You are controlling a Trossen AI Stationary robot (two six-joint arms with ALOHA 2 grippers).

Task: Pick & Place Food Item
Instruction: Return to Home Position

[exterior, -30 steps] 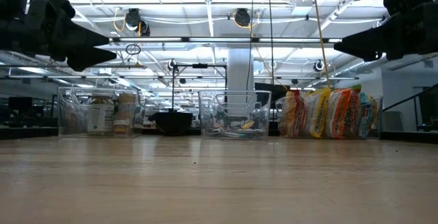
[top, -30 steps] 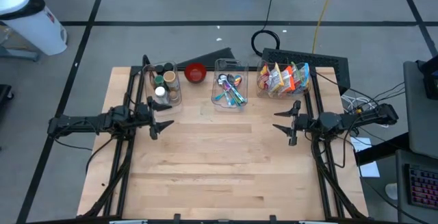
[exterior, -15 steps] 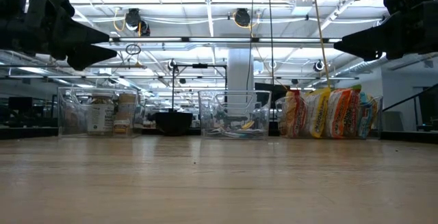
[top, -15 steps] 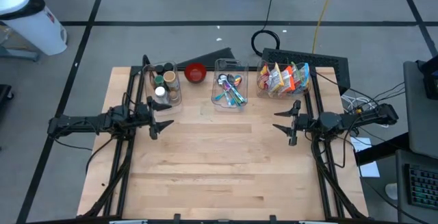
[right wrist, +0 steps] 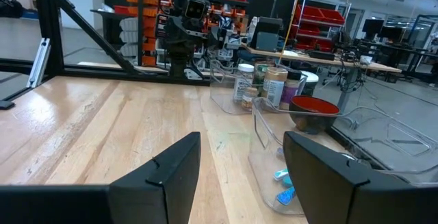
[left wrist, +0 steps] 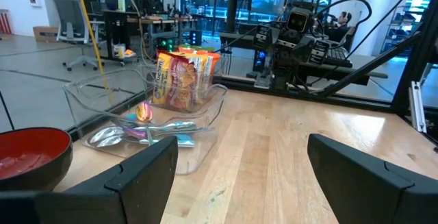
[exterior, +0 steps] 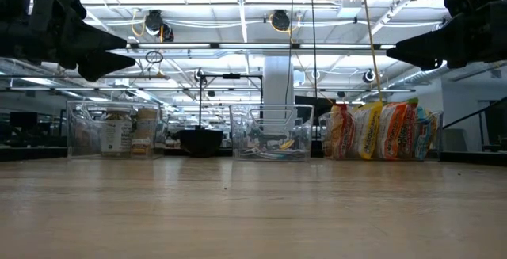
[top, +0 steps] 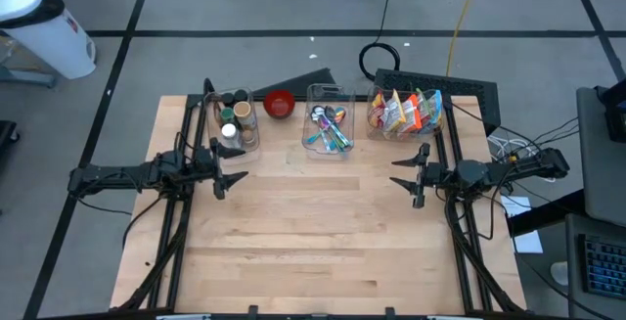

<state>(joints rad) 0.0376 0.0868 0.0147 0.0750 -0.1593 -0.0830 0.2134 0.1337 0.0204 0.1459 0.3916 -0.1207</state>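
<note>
Colourful snack bags (top: 404, 112) stand upright in a clear bin (top: 375, 119) at the table's far right; the left wrist view shows the same bags (left wrist: 179, 79). A red bowl (top: 280, 104) rests on the table at the far edge. My left gripper (top: 232, 172) hovers open at the table's left side, pointing level toward the right, with nothing between its fingers. Facing it from the right side, my right gripper (top: 403, 174) is also open and holds nothing. Both are well clear of the tabletop.
A clear bin of jars and bottles (top: 236, 119) stands at the far left. A clear bin of utensils (top: 328, 129) sits in the far middle. The wooden tabletop (top: 313, 232) stretches bare from the middle to the near edge.
</note>
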